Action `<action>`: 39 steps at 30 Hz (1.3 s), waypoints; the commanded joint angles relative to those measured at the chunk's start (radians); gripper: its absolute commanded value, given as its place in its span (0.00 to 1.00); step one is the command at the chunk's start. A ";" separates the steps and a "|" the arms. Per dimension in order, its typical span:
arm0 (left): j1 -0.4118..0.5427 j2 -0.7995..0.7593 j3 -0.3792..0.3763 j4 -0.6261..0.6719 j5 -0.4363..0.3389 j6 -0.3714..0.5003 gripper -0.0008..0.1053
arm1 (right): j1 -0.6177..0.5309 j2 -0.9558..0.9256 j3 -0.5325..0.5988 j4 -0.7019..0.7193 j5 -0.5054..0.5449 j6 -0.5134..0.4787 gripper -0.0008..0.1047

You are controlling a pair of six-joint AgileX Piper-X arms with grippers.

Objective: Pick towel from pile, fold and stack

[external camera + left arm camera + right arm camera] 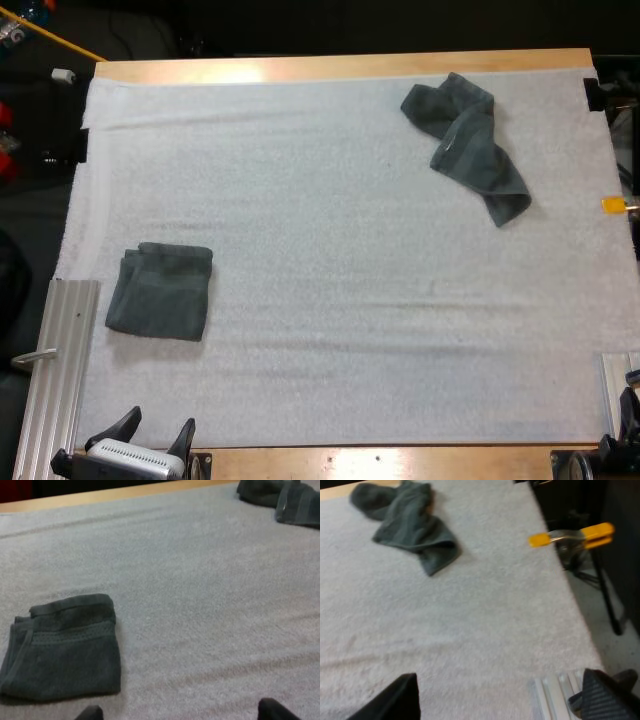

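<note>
A folded dark grey-green towel (160, 291) lies flat on the left side of the white mat (340, 300). A crumpled towel (465, 140) of the same colour sprawls at the mat's far right. My left gripper (155, 433) sits at the near edge, just short of the folded towel, open and holding nothing. The left wrist view has the folded towel (62, 647) ahead of the parted fingertips (275, 711), with the crumpled towel (280, 497) far off. My right gripper (500, 700) is open at the mat's near right corner, the crumpled towel (407, 522) well ahead of it.
An aluminium rail (58, 375) runs along the mat's near left edge, and another (615, 380) stands at the near right corner. A yellow clamp (575, 534) sticks out past the mat's right edge. The wooden table edge (340, 68) borders the far side.
</note>
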 commanded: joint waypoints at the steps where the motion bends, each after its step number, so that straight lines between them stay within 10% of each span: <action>1: 0.000 -0.140 0.000 0.023 0.001 -0.006 0.56 | -0.003 -0.042 0.000 -0.006 0.008 -0.009 0.62; 15: 0.000 -0.140 0.011 -0.231 0.001 -0.004 0.56 | -0.003 -0.039 0.001 -0.334 0.010 -0.009 0.62; 39: 0.000 -0.138 0.309 -0.446 0.001 -0.004 0.56 | -0.003 -0.039 0.221 -0.501 0.010 -0.009 0.62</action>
